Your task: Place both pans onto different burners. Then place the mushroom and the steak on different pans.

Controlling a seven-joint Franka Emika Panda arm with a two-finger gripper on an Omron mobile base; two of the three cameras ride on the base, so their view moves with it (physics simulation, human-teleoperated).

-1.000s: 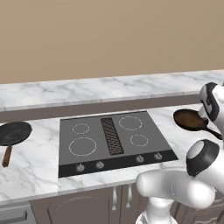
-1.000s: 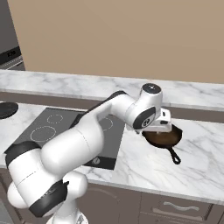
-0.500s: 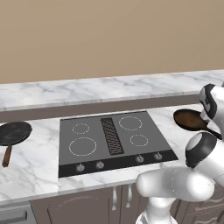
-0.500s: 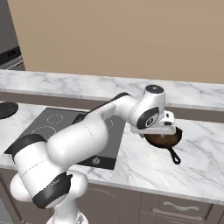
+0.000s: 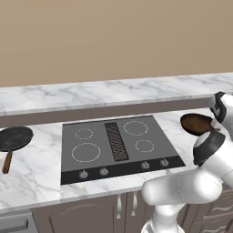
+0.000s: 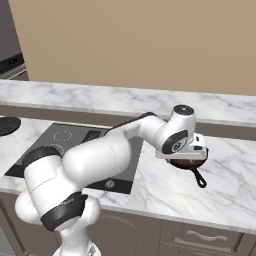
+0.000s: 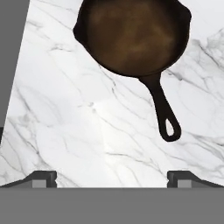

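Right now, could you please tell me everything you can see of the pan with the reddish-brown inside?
The reddish-brown pan is round and shallow, with a dark rim and a short dark handle ending in a hanging loop. It looks like cast iron and is empty. It lies flat on the marble counter, to the right of the cooktop, not on any burner. The open gripper hovers above it without touching it.
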